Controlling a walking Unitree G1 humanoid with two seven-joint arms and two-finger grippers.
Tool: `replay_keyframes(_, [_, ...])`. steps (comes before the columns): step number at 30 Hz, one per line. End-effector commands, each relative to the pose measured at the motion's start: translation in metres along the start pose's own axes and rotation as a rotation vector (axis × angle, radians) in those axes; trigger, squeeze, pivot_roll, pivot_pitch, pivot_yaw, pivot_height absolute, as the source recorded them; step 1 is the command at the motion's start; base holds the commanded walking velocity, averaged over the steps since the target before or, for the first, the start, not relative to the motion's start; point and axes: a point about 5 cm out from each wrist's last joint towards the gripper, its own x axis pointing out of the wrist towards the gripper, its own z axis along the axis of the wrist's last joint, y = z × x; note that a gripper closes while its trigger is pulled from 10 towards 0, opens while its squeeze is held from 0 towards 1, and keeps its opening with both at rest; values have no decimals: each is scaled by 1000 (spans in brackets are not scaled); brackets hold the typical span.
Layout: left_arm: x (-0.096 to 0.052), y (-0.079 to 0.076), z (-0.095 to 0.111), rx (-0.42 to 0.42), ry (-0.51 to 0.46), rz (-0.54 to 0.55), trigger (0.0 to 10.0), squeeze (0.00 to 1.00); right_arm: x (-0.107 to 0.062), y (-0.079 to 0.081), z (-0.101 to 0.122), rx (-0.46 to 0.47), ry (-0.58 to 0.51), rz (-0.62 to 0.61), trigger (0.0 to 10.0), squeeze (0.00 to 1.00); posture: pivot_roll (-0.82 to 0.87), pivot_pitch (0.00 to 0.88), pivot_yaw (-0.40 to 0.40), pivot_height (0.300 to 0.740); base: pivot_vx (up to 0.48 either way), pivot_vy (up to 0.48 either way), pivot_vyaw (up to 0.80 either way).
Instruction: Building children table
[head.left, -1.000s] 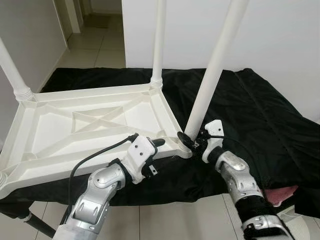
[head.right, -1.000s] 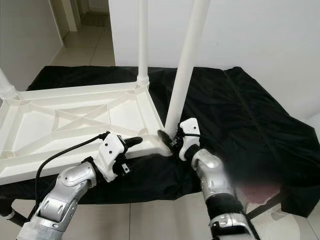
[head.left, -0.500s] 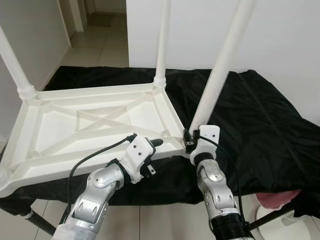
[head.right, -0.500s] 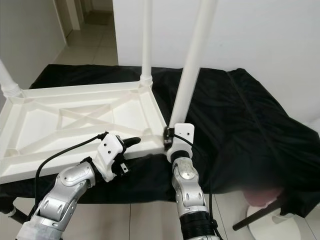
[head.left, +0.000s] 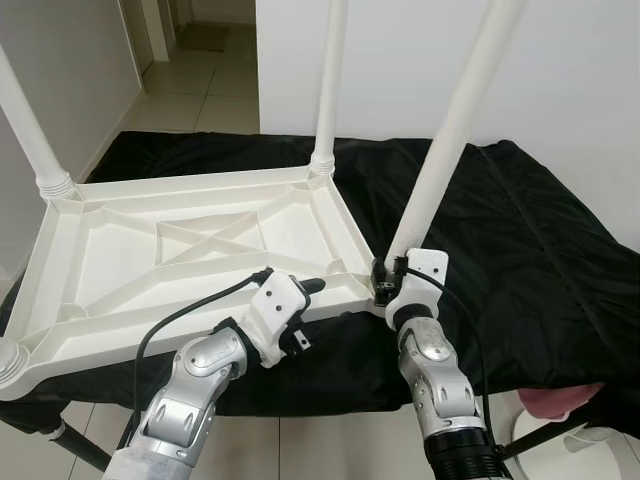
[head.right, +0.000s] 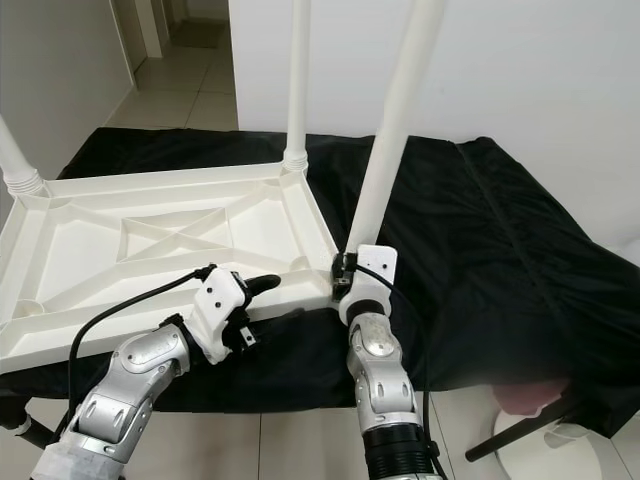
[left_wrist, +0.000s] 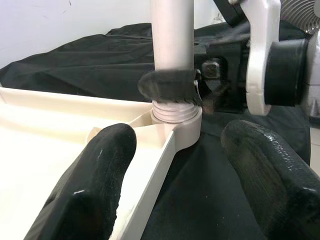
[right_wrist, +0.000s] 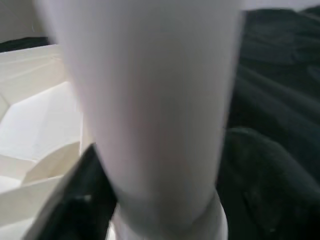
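Note:
A white plastic children's table (head.left: 190, 250) lies upside down on a black cloth. Two legs stand in its far corners, one far left (head.left: 30, 130) and one far right (head.left: 328, 90). A third leg (head.left: 450, 150) rises, leaning right, from the near right corner socket (left_wrist: 175, 112). My right gripper (head.left: 383, 283) is shut on this leg just above the socket, one black finger (left_wrist: 169, 85) curling across its front. My left gripper (head.left: 308, 290) is open beside the near rim, its fingers (left_wrist: 95, 185) apart and aimed at that corner. The near left corner socket (head.left: 8, 360) holds a leg.
The black cloth (head.left: 520, 230) drapes over the work surface and its front edge. A white wall stands close behind. Tiled floor and a doorway (head.left: 200, 60) lie at the far left. A pink thing (head.left: 560, 400) and a white stand base (head.left: 560, 440) sit at the lower right.
My right arm has swung left and its wrist has turned around the leg's base, from its right side to straight in front. The left gripper has stayed put. The camera shifted slightly.

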Motion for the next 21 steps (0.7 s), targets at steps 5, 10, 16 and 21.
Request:
replay_keyframes(5, [1,0,-2,-5,1,63,10000,0,-7,-10,-7,28,18,105,10000,0,36,0,-55,740,0,0,0])
replay_keyframes(10, [1,-3,-1,-10,-3,66,10000,0,-7,-18,-5,9,6,209,10000,0,38,0,-57,740,0,0,0])
replay_keyframes(16, [2,-6,-1,-17,-5,65,10000,0,-4,-23,-2,-9,13,327,10000,0,35,0,-50,740,0,0,0])
replay_keyframes(21, [5,-7,1,-21,-6,55,10000,0,4,-30,8,-129,4,551,10000,0,26,0,-34,740,0,0,0])
